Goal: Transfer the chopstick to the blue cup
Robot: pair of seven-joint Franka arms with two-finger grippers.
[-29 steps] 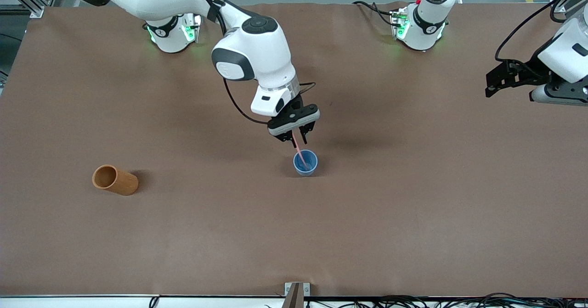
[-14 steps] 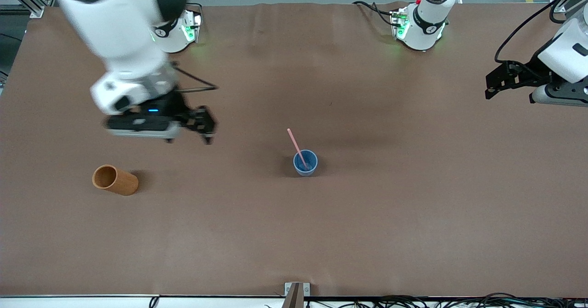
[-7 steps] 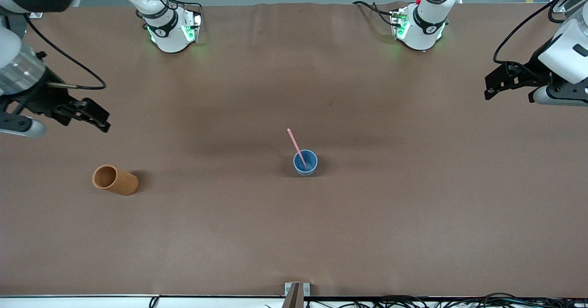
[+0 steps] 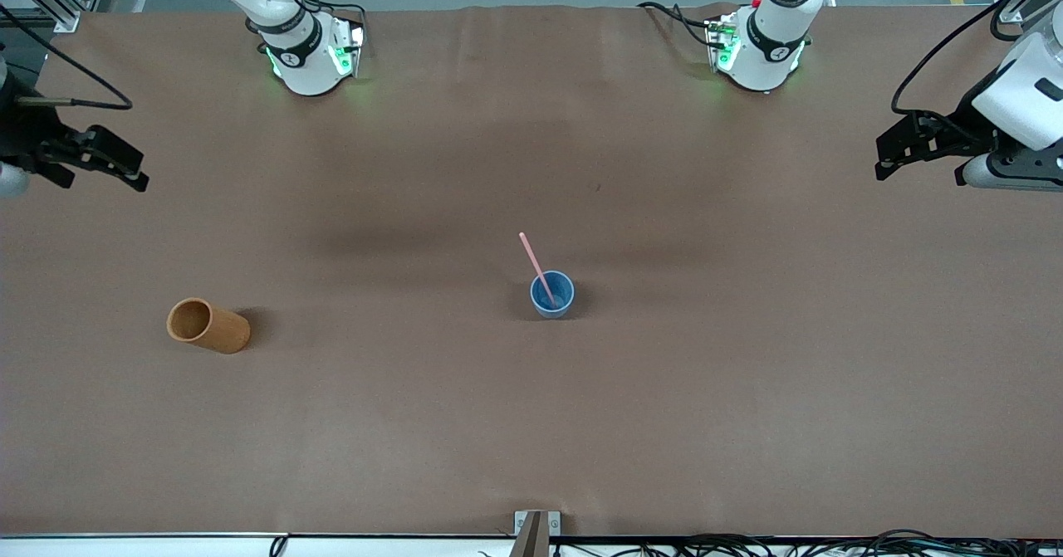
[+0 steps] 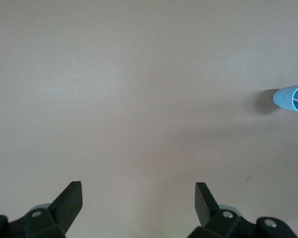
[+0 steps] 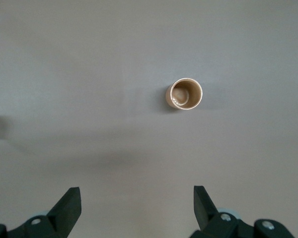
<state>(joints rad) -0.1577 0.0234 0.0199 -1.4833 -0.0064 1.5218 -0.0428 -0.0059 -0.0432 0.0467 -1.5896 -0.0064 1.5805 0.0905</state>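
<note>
The chopstick stands tilted in the blue cup mid-table — the transfer looks done. Both grippers hang empty with fingers apart: right gripper and left gripper over their own table ends, nothing left but waiting.

A robotics lab: two arm bases bolted on a brown-covered worktop, cables along its edge.

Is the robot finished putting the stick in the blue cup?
It looks finished. The chopstick stands tilted inside the blue cup, with nothing holding it. The right gripper is open and empty at its end of the table; the left gripper waits open at the other end. Nothing seems left.
</note>
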